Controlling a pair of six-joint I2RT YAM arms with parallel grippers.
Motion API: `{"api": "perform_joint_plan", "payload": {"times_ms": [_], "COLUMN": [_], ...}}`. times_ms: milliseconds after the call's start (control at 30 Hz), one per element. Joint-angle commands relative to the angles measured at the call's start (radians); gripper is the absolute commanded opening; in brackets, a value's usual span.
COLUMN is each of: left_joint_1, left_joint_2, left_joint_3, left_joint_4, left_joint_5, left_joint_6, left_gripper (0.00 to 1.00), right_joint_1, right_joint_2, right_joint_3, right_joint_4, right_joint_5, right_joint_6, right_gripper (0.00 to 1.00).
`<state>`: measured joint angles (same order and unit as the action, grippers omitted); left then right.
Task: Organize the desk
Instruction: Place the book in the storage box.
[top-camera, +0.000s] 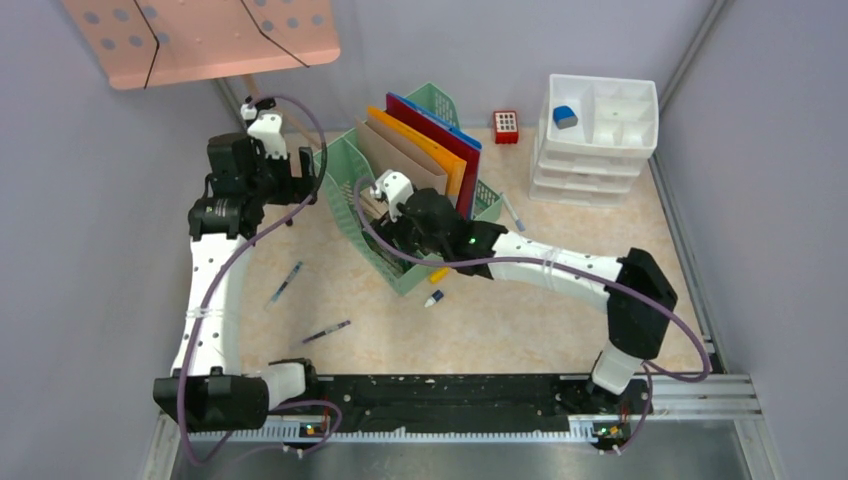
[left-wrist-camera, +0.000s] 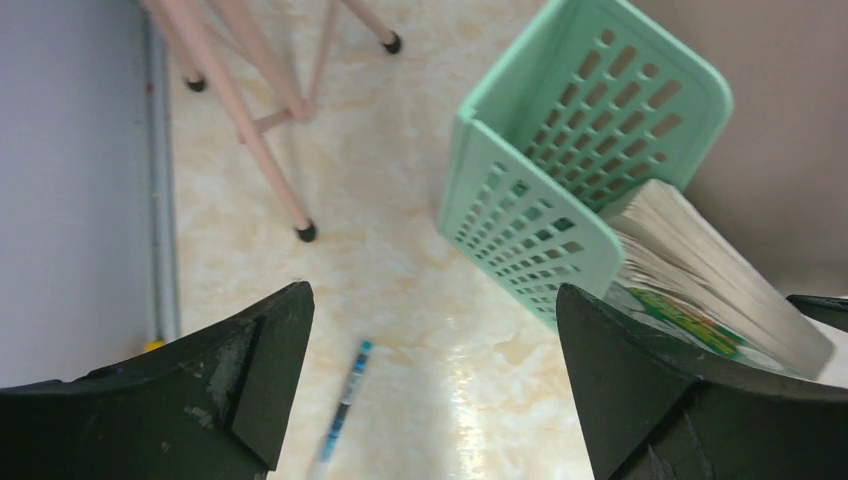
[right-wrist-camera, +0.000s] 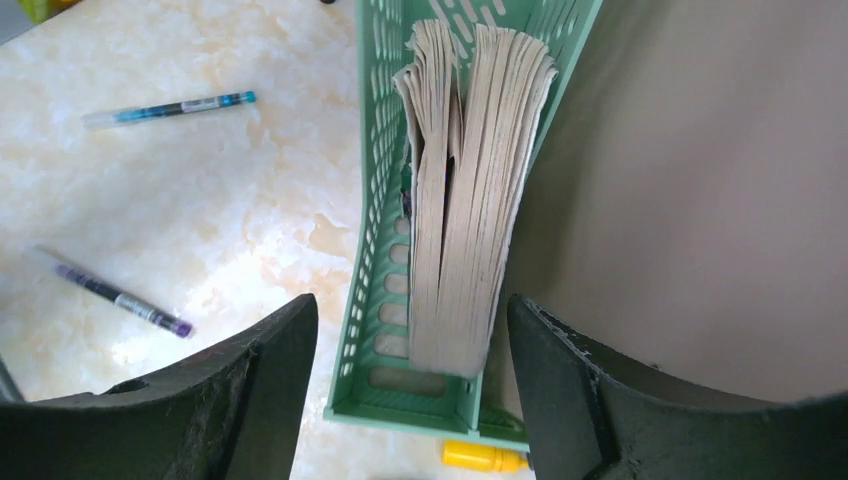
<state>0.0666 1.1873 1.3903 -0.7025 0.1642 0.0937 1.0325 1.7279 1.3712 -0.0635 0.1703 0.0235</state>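
In the top view's upper left, the left gripper (left-wrist-camera: 432, 292) hangs spread wide and empty over the desk (top-camera: 520, 330). The teal pen (top-camera: 284, 283) lies just below it in the frame, its long axis slanting from lower left to upper right, and the purple pen (top-camera: 327, 332) lies further down, so that gripper looks the nearer to the teal one only. At centre, the right gripper (right-wrist-camera: 410, 300) stands parted above the book (right-wrist-camera: 460, 200) in the green rack (top-camera: 345, 200), gripping nothing visible. The glossy marble top gives flat pens little purchase, and the grey wall (top-camera: 60, 250) and stand legs (left-wrist-camera: 268, 160) crowd the left.
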Motion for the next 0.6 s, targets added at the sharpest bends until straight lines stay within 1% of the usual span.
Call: {"api": "perform_joint_plan", "payload": {"times_ms": [0,100,233,267,333,400,500,567], "left_joint_1": [-0.050,-0.061,-0.062,-0.094,-0.122,-0.150,-0.179,-0.182], "left_joint_2": [0.014,0.039,0.062,0.067,0.069,0.071,0.078,0.076], "left_joint_3": [-0.012,-0.011,-0.020,-0.022,-0.032,-0.048,-0.066,-0.084], "left_joint_4": [0.096,0.109,0.129,0.126,0.125,0.136,0.152,0.170], "left_joint_5": [0.066,0.079,0.136,0.134,0.093,0.024,-0.075,-0.141], "left_joint_6": [-0.136,-0.189,-0.233,-0.232,-0.221,-0.198,-0.147,-0.131], "left_gripper": [0.96,0.96,0.96,0.95,0.95,0.95,0.91,0.87], "right_joint_1": [0.008,0.008,0.008,0.008,0.007,0.001,-0.018,-0.024], "right_joint_2": [-0.123,-0.181,-0.259,-0.275,-0.302,-0.323,-0.356,-0.381], "right_joint_3": [0.041,0.020,-0.036,-0.050,-0.075,-0.085,-0.088,-0.090], "right_joint_4": [-0.098,-0.139,-0.179,-0.186,-0.197,-0.220,-0.260,-0.283], "right_joint_5": [-0.066,-0.113,-0.165,-0.160,-0.143,-0.144,-0.208,-0.232], "right_joint_6": [-0.102,-0.154,-0.237,-0.254,-0.286,-0.314,-0.351,-0.366], "right_gripper": [0.69,0.69,0.69,0.68,0.68,0.68,0.68,0.68]}}
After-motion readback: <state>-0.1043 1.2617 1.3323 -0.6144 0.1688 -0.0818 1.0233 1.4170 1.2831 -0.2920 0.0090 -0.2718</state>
